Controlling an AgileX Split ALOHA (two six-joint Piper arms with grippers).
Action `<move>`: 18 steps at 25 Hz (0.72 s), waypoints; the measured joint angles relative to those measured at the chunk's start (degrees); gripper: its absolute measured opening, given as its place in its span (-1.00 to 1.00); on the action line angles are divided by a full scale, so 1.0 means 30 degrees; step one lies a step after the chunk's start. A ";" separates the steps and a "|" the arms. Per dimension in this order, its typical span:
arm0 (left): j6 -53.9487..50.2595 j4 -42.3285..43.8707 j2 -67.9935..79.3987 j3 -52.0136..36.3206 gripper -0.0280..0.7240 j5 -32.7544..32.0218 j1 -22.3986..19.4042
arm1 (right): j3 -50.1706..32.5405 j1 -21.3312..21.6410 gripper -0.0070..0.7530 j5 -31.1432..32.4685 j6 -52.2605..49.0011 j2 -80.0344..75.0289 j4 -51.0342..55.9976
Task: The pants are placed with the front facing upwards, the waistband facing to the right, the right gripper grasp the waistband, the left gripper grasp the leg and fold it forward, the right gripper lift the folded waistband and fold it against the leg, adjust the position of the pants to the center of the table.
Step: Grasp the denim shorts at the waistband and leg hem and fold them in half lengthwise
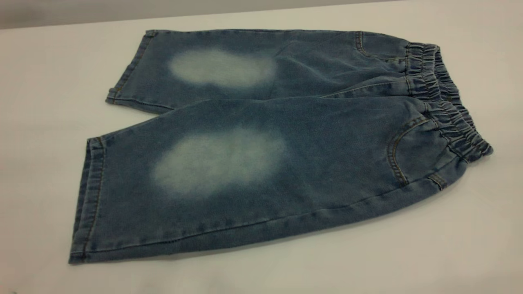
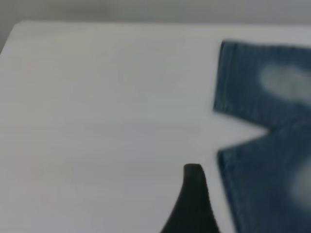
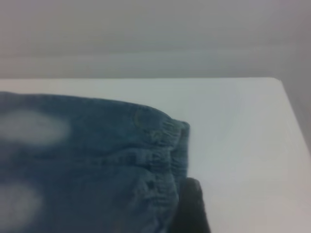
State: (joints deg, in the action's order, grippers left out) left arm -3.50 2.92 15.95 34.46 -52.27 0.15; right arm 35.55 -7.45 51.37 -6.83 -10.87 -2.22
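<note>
The pants (image 1: pixel 265 143) lie flat and unfolded on the table (image 1: pixel 449 245), front up, both pale ovals showing. The gathered waistband (image 1: pixel 445 106) is at the right and the two leg hems (image 1: pixel 88 200) at the left. Neither gripper shows in the exterior view. In the left wrist view a black part of my left gripper (image 2: pixel 193 204) hangs over bare table just beside a leg hem (image 2: pixel 228 184), apart from it. In the right wrist view a black part of my right gripper (image 3: pixel 192 208) sits right at the waistband (image 3: pixel 167 150); contact is unclear.
The table's far edge (image 1: pixel 163 16) runs just behind the pants. A table corner (image 2: pixel 19 29) shows in the left wrist view, and a side edge (image 3: pixel 291 116) in the right wrist view. Bare tabletop surrounds the pants.
</note>
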 joint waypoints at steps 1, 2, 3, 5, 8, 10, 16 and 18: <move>0.0000 -0.0276 0.0788 0.0392 0.47 0.0569 0.0000 | 0.0369 0.0000 0.31 -0.0371 -0.0112 -0.0816 0.0148; 0.0000 -0.0515 0.1592 0.0745 0.47 0.1016 0.0000 | 0.0703 -0.0006 0.31 -0.0802 -0.0209 -0.1679 0.0359; 0.0082 -0.0808 0.2284 0.1202 0.47 0.1554 0.0000 | 0.1138 -0.0006 0.31 -0.1146 -0.0250 -0.2584 0.0532; 0.0329 -0.1168 0.3980 0.2126 0.47 0.2470 0.0000 | 0.1951 -0.0006 0.31 -0.1459 -0.0250 -0.4320 0.0987; 0.0749 -0.1731 0.6486 0.3688 0.47 0.3079 0.0000 | 0.3133 -0.0006 0.31 -0.1639 -0.0186 -0.7008 0.1576; 0.1168 -0.2145 0.8110 0.4551 0.47 0.3181 0.0000 | 0.3569 -0.0006 0.31 -0.2014 -0.0117 -0.8815 0.2030; 0.1168 -0.3754 1.3074 0.5994 0.47 0.5116 0.0000 | 0.3620 -0.0006 0.31 -0.3765 0.0649 -1.3191 0.4198; 0.1470 -0.4076 1.4472 0.6174 0.47 0.6156 0.0000 | 0.3620 -0.0006 0.31 -0.4555 0.1370 -1.4339 0.4986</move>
State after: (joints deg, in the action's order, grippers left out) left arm 0.91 -9.31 59.37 52.99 -33.80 0.15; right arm 46.42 -7.46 37.70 -2.72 -53.89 12.73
